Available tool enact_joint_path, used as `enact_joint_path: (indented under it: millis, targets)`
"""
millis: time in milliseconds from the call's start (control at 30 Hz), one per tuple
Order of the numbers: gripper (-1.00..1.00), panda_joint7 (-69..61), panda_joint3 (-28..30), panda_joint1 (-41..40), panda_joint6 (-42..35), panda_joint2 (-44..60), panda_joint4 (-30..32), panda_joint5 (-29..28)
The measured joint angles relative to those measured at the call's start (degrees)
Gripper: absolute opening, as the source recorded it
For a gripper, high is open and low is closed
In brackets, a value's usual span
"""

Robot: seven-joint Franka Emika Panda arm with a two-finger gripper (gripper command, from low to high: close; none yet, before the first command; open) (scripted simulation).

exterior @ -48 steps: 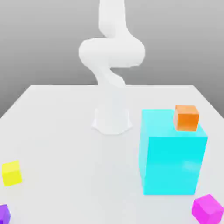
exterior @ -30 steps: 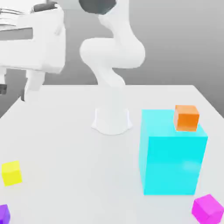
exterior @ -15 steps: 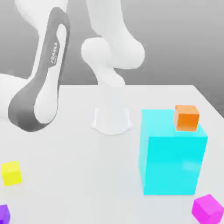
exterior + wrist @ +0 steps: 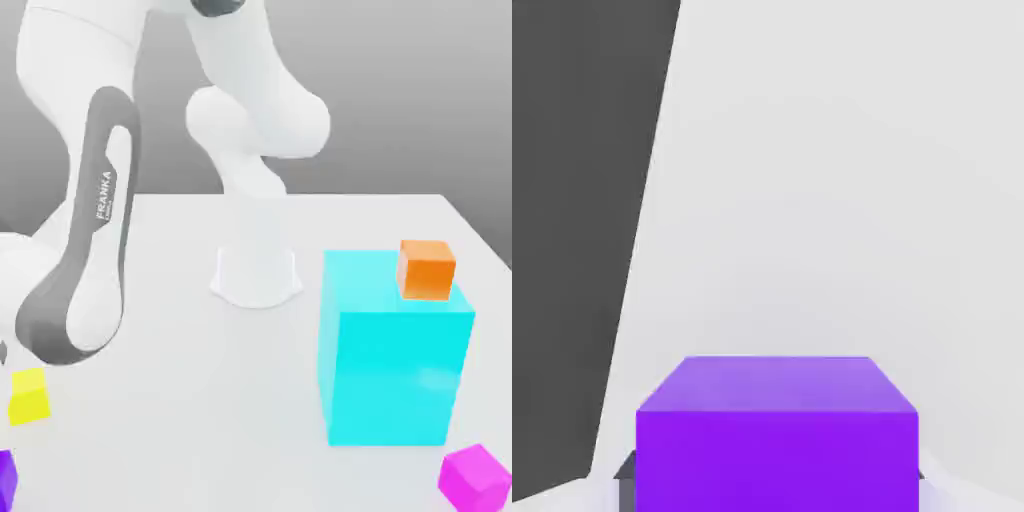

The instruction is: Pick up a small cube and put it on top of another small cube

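I'm clamping my claw (image 4: pixel 770 478) together on the small violet-purple plain cube (image 4: pixel 777 432), near the table's (image 4: pixel 200 400) left edge; a shallow pinch could be letting it slip while lifting.

Violet small cube (image 4: pixel 777 440), yellow cube (image 4: pixel 29 396), orange cube (image 4: pixel 427 268) on seemingly plain cyan block (image 4: pixel 395 372).

sim test scene basically, not a real room, flat white table (image 4: pixel 180 400) floating in a plain grey backdrop, glossy white Franka arm (image 4: pixel 90 220) bolted in the middle, toy-coloured blocks like a big cyan block (image 4: pixel 395 365) and an orange cube (image 4: pixel 427 268)
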State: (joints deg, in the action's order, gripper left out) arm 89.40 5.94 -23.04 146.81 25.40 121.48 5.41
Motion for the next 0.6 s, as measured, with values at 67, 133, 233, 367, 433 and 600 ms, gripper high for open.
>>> enact_joint_path:
  millis: [67, 133, 233, 367, 433, 600]
  targets:
    - [-1.00, 0.12, -1.48, 2.08, -2.60, -4.22, 1.38, -0.72]
    - [-1.00, 0.05, -3.25, 4.26, -5.14, -8.44, 2.82, -1.22]
    - [-1.00, -0.25, -6.36, 7.27, -8.93, -14.68, 4.99, -1.65]
    - [-1.00, -1.18, -10.33, 13.11, -13.97, -22.85, 7.89, -1.34]
    - [-1.00, -1.79, -11.76, 16.50, -16.47, -26.86, 9.35, -0.94]
    - [-1.00, -3.42, -15.52, 21.79, -22.58, -36.73, 13.02, 0.34]
